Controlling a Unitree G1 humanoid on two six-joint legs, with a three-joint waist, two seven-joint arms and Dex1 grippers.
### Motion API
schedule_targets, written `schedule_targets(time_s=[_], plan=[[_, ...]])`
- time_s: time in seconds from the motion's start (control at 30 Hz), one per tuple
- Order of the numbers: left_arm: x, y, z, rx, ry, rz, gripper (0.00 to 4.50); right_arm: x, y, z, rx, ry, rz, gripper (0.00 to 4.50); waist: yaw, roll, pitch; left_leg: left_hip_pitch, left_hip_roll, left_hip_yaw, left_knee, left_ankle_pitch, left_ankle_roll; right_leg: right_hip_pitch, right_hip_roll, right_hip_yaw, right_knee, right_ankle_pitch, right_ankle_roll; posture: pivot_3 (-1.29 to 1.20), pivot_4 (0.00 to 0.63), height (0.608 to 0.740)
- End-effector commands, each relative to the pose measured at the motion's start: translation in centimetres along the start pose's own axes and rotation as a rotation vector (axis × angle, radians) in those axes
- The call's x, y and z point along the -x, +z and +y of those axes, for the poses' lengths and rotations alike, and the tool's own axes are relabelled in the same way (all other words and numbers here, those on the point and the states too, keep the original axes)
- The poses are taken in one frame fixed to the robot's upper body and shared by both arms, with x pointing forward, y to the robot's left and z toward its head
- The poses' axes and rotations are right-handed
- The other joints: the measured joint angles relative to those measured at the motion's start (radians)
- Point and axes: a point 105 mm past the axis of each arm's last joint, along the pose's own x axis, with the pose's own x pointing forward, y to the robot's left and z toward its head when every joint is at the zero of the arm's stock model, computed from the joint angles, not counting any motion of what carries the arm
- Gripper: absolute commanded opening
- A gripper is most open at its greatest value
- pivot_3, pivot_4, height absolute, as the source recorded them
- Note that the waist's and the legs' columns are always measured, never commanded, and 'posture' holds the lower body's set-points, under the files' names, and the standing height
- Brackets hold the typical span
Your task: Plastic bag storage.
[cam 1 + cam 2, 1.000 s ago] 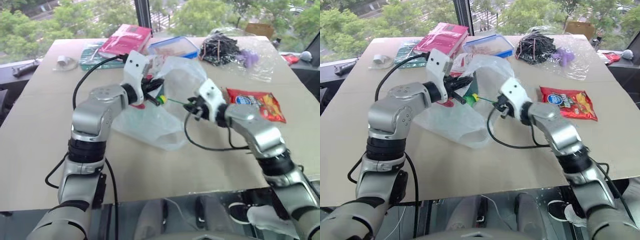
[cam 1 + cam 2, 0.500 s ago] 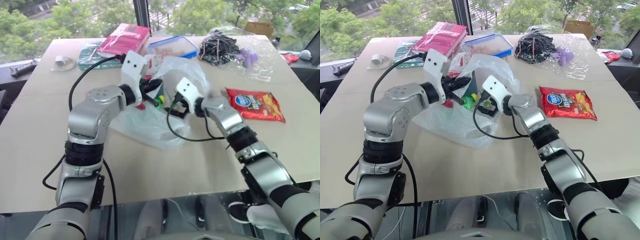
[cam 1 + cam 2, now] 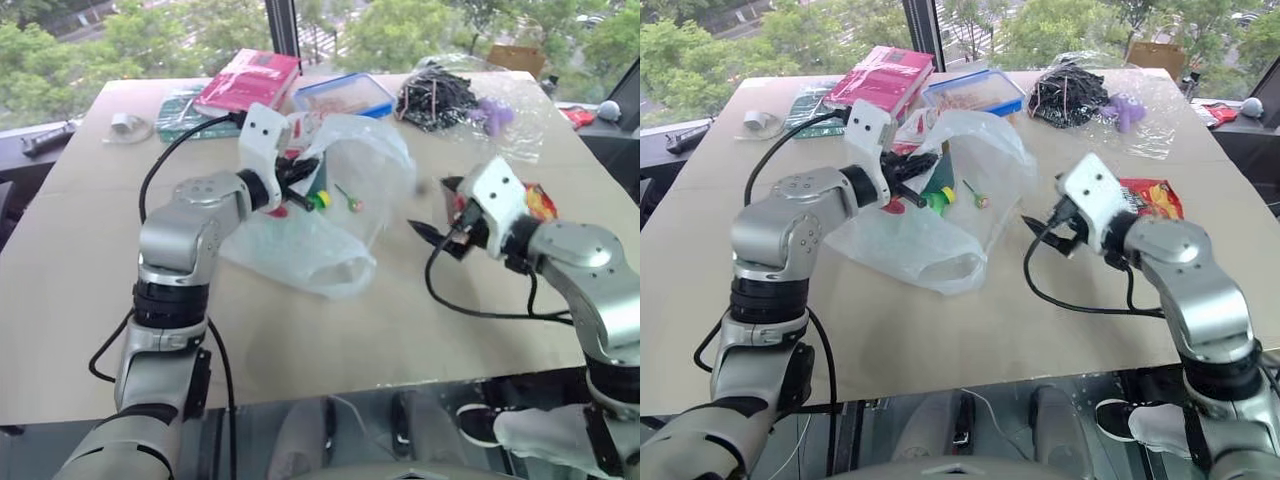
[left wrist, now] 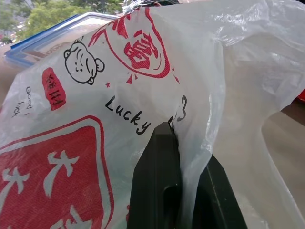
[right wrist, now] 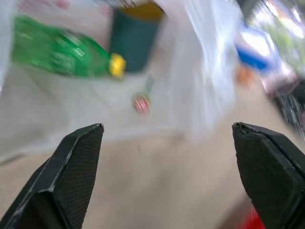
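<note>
the worktop (image 3: 300,330) is a plain beige board, bare along its near edge. on the near right the right end effector (image 3: 1042,231) hangs just above it with its two black fingers (image 5: 71,162) spread wide and nothing between them, well apart from the plastic bag (image 3: 330,215).

the plastic bag lies left of centre on the worktop, a thin, crinkly, milky-white sack, far side lifted and its mouth gaping toward the right. the left end effector (image 3: 300,180) is clenched on the bag's upper edge, a fold of film pinched between its black fingers (image 4: 157,191). close up, the film carries red printed panels with large white chinese characters, a round red seal, a small cartoon face drawn in black line, the word "lucky" in black script and "good luck" in small black letters beside a red oval.

seen through and past the bag's mouth are a green bottle with a yellow cap (image 5: 62,55), a dark teal cup (image 5: 135,36) and a small red-headed lollipop (image 3: 978,198) on a thin stick.

right of the bag, behind the right end effector, lies a red snack packet (image 3: 1150,197); its lettering cannot be read.

further back stand a clear box with a blue rim (image 3: 345,95), a pink packet (image 3: 250,78) resting on a greenish flat pack (image 3: 180,110), a tangle of black bands (image 3: 440,98) on clear wrinkled plastic with a purple piece (image 3: 497,115), and a small grey object (image 3: 125,123) at the far left.

beyond the worktop, a window with a dark upright frame looks out on green treetops.
</note>
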Motion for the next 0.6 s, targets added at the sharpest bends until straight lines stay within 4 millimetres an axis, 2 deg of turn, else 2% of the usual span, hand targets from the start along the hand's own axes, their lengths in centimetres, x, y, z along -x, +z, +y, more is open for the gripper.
schedule_targets(time_s=[0.03, 0.17, 0.23, 0.33, 0.47, 0.6], plan=[[0.1, 1.6, 0.0, -0.042, -0.002, -0.052, 0.0, 3.0, -2.6, -5.1, 0.058, -0.322, 0.107, 4.43, 0.005, 0.0, 0.0, 0.0, 0.0, 0.0, 0.0, 0.0, 0.0, 0.0, 0.0, 0.0, 0.0, 0.0, 0.0, 0.0, 0.15, 0.74], [0.0, 1.7, 0.0, -0.048, -0.006, -0.052, 0.0, 5.1, -8.0, -6.6, 0.258, -0.348, 0.314, 4.43, 0.012, 0.0, 0.0, -0.001, -0.001, 0.001, 0.0, 0.0, -0.001, 0.0, -0.001, 0.001, -0.002, 0.0, 0.0, 0.0, 0.15, 0.74], [-0.1, 1.7, 0.0, -0.051, -0.006, -0.054, 0.0, 5.7, -9.8, -7.2, 0.326, -0.347, 0.373, 4.43, 0.012, 0.0, 0.0, 0.0, -0.001, 0.002, 0.0, 0.0, 0.0, 0.0, -0.001, 0.001, -0.002, 0.0, 0.0, 0.0, 0.15, 0.74], [0.0, 1.8, 0.0, -0.053, -0.004, -0.056, 0.0, 6.1, -11.7, -7.8, 0.356, -0.35, 0.413, 4.43, 0.0, 0.0, 0.0, 0.0, 0.0, 0.003, 0.0, 0.0, 0.0, 0.0, 0.0, 0.002, -0.001, 0.0, 0.0, 0.0, 0.15, 0.74], [0.3, 1.7, 0.1, -0.053, 0.007, -0.054, 0.0, 5.7, -12.4, -8.2, 0.375, -0.36, 0.413, 4.43, -0.003, 0.0, 0.0, 0.001, 0.0, 0.003, 0.0, 0.0, 0.0, 0.0, 0.001, 0.003, -0.001, 0.0, 0.0, 0.0, 0.15, 0.74], [0.4, 1.7, 0.0, -0.053, 0.011, -0.054, 0.0, 5.4, -14.6, -9.0, 0.494, -0.372, 0.489, 4.43, -0.003, -0.001, 0.0, 0.001, 0.0, 0.003, 0.001, 0.001, -0.002, 0.0, 0.0, 0.003, -0.001, 0.0, 0.0, 0.0, 0.15, 0.74]])
